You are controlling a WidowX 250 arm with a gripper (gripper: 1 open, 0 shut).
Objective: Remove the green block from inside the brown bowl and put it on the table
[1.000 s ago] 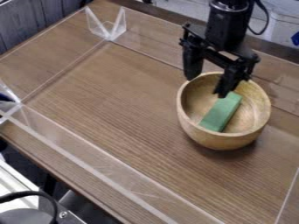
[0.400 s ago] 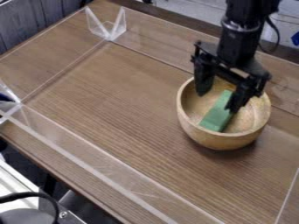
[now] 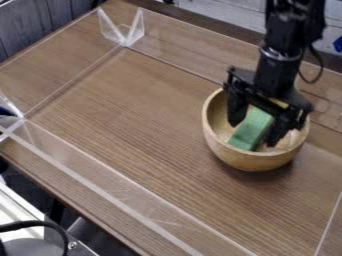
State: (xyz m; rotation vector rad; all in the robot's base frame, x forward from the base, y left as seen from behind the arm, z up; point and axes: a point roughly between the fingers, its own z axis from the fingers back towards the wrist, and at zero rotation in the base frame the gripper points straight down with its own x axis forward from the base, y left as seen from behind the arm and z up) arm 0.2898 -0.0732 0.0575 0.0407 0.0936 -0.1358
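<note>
Lower now, tool point(image 3: 261, 118) spread, upright astride green block point(image 3: 250, 130) inside brown bowl point(image 3: 234, 154).

Even, moderately bright indoor light. Soft glare streaks on clear acrylic walls point(image 3: 80, 165). Faint shadow beneath brown bowl point(image 3: 254, 152) on table point(image 3: 134, 110). Low resolution, overall softness; dark gripper point(image 3: 265, 113) detail muddy.

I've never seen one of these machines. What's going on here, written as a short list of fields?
job: lift the green block out of the bowl onto the table
green block: lying inside the brown bowl
end effector: open, pointing down, fingers either side of the block
block gripped: not yet
table: wood-grain top with low clear walls
</note>
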